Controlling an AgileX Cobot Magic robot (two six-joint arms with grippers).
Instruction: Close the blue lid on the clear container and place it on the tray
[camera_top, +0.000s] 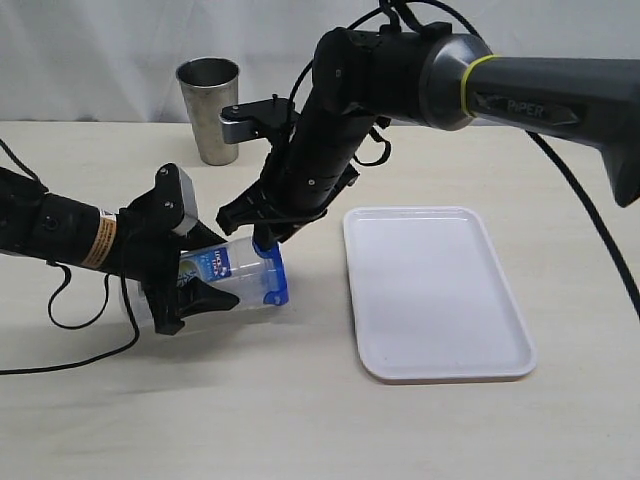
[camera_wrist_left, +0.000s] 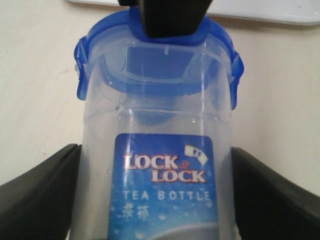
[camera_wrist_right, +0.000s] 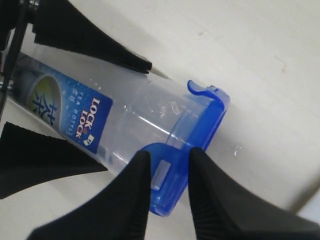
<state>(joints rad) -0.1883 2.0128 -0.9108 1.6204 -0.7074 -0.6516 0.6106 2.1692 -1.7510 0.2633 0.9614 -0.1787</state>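
The clear container (camera_top: 232, 272) lies on its side just above the table, its blue label (camera_wrist_left: 165, 190) facing the left wrist camera. My left gripper (camera_top: 185, 282) is shut on its body, one finger (camera_wrist_left: 45, 195) on each side. The blue lid (camera_top: 273, 276) sits on the container's mouth, pointing toward the tray (camera_top: 435, 290). My right gripper (camera_top: 266, 238) reaches down from above and is shut on one snap flap of the blue lid (camera_wrist_right: 172, 172), with its fingertips (camera_wrist_right: 140, 165) on either side. Another flap (camera_wrist_right: 200, 89) sticks out unlatched.
A steel tumbler (camera_top: 209, 108) stands at the back of the table, behind the arms. The white tray lies flat to the right of the container, with nothing on it. Black cables trail from the left arm along the table's left side.
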